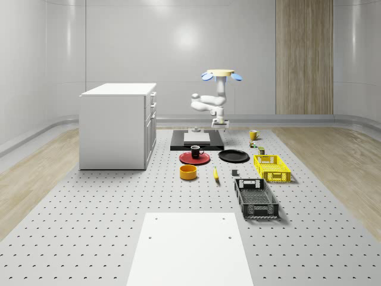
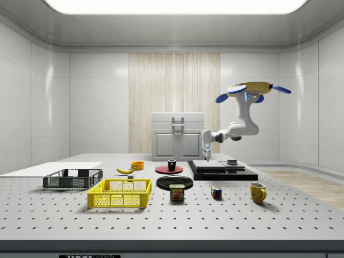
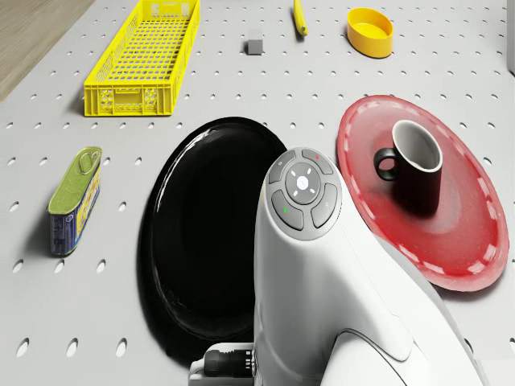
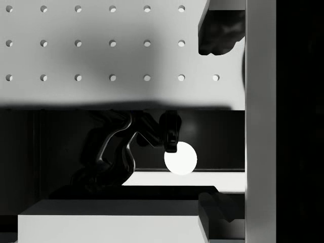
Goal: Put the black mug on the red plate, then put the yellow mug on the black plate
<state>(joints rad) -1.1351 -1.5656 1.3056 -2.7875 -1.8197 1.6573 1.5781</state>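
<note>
The black mug [image 1: 196,151] [image 2: 172,165] [image 3: 417,165] stands upright on the red plate [image 1: 189,159] [image 2: 162,169] [image 3: 475,233]. The black plate [image 1: 233,156] [image 2: 174,181] [image 3: 201,233] lies bare beside it. The yellow mug [image 1: 253,135] [image 2: 258,192] stands on the table at the whole-scene view's right of the black platform [image 1: 196,140] [image 2: 220,171]. The drone [image 1: 221,74] [image 2: 252,88] hovers behind the platform. My gripper [image 1: 221,126] [image 2: 206,156] [image 4: 220,119] hangs open and empty just over the platform's edge nearest the black plate, with its fingers [image 4: 220,33] wide apart.
A white cabinet [image 1: 118,125] stands at the whole-scene view's left. In front of the plates lie a yellow bowl [image 1: 188,172], a banana [image 1: 215,173], a yellow crate [image 1: 272,167], a black crate [image 1: 256,198] and a white slab [image 1: 187,247]. A tin can [image 2: 177,192] [image 3: 74,201] and a puzzle cube [image 2: 216,192] sit near the yellow mug.
</note>
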